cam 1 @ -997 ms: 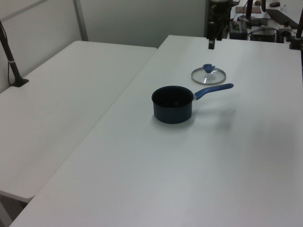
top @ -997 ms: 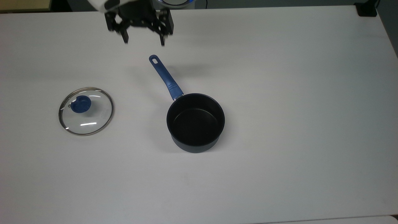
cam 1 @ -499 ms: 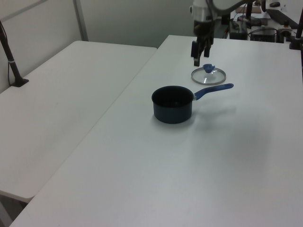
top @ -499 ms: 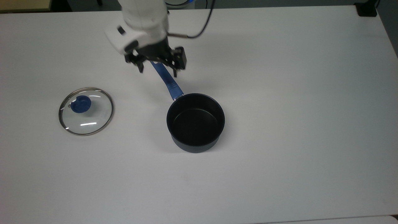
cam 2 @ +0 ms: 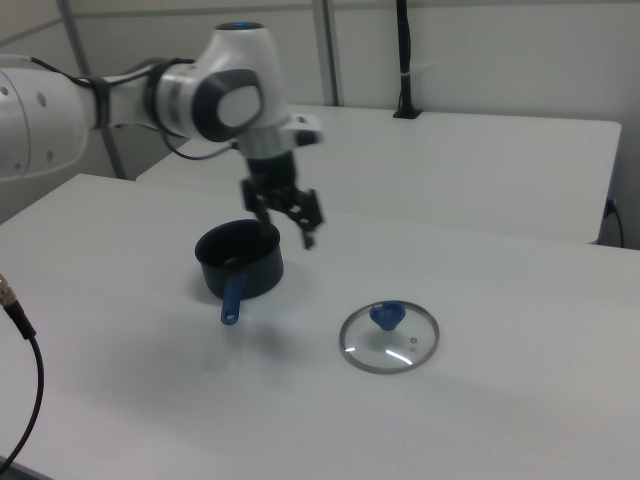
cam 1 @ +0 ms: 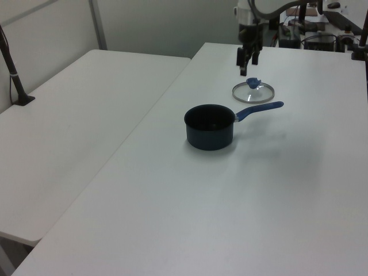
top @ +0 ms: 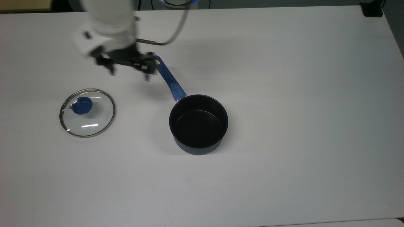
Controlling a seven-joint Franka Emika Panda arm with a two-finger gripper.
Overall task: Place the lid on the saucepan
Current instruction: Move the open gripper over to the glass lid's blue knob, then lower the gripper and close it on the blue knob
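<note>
The lid (top: 87,112) is a clear glass disc with a metal rim and a blue knob (top: 82,106), lying flat on the white table at the top view's left. The saucepan (top: 199,124) stands upright at the middle, dark with a black inside, and its blue handle (top: 169,78) points up-left. My gripper (top: 129,75) hangs open above the table between the handle's end and the lid, holding nothing. In the right view the gripper (cam 2: 287,228) is above and behind the lid (cam 2: 389,338), beside the saucepan (cam 2: 238,262). In the left view the gripper (cam 1: 247,64) appears higher in the picture than the lid (cam 1: 253,92).
A black cable (top: 170,34) trails from the arm's wrist. A black clamp (top: 372,9) sits at the table's far right corner in the top view. A second white table (cam 1: 86,115) adjoins on the left view's left, with a black post (cam 1: 14,75).
The gripper has swung from over the saucepan handle's end to the top view's left, toward the lid, staying open. Lid and saucepan have not moved.
</note>
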